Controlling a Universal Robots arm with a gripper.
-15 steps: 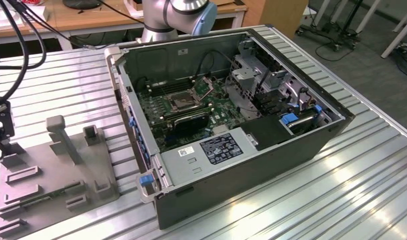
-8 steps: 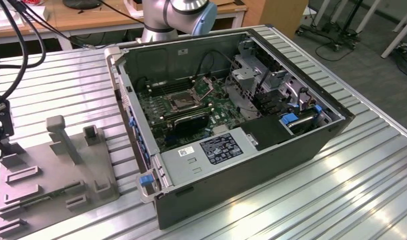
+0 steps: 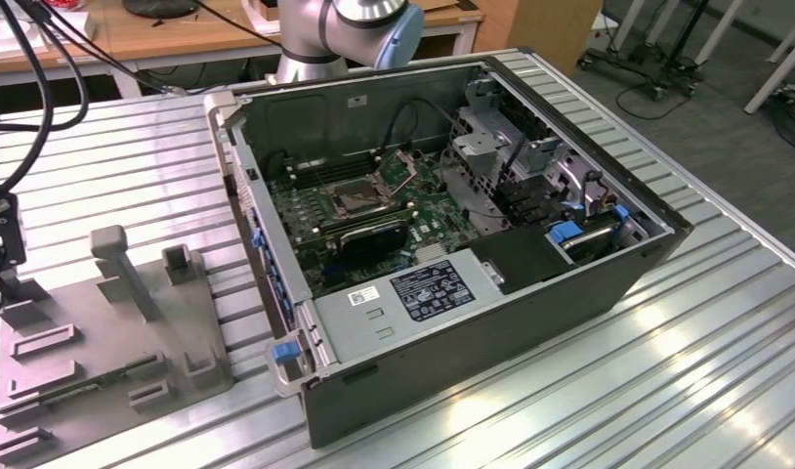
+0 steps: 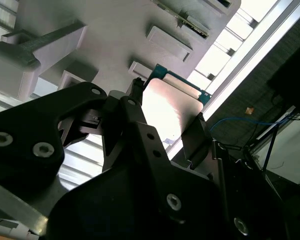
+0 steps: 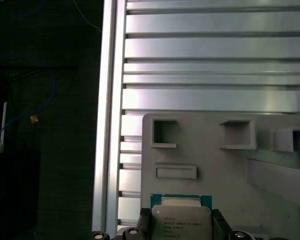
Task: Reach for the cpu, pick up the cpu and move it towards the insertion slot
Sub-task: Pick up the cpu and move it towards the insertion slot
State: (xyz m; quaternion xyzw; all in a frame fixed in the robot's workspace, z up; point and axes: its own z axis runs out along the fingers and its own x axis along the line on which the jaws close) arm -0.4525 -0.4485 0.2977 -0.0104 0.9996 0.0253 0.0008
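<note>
The cpu (image 5: pixel 181 223) sits between the two black fingers (image 5: pixel 145 220) of the gripper (image 5: pixel 181 226), which is clamped on its opposite edges. Its silvery face carries several lines of small dark print, too small to read, and a green rim shows along one side. In the second wrist view the cpu (image 4: pixel 167 107) glares white, held over the grey fixture (image 4: pixel 115 35); whether it is clear of the fixture cannot be told.

In the exterior view the gripper (image 3: pixel 4 283) hangs at the far left edge over the fixture (image 3: pixel 98 352), well apart from the open case (image 3: pixel 528 293) on the ribbed table (image 3: pixel 710 371). The slot (image 3: pixel 350 200) lies deep in the case, on the green board. Between fixture and slot stands the case wall (image 3: pixel 248 215). A dark printed label (image 3: pixel 431 288) and a small white sticker (image 3: pixel 367 296) lie on the metal box inside the case. A blue latch (image 3: pixel 284 354) sits at the near corner.
</note>
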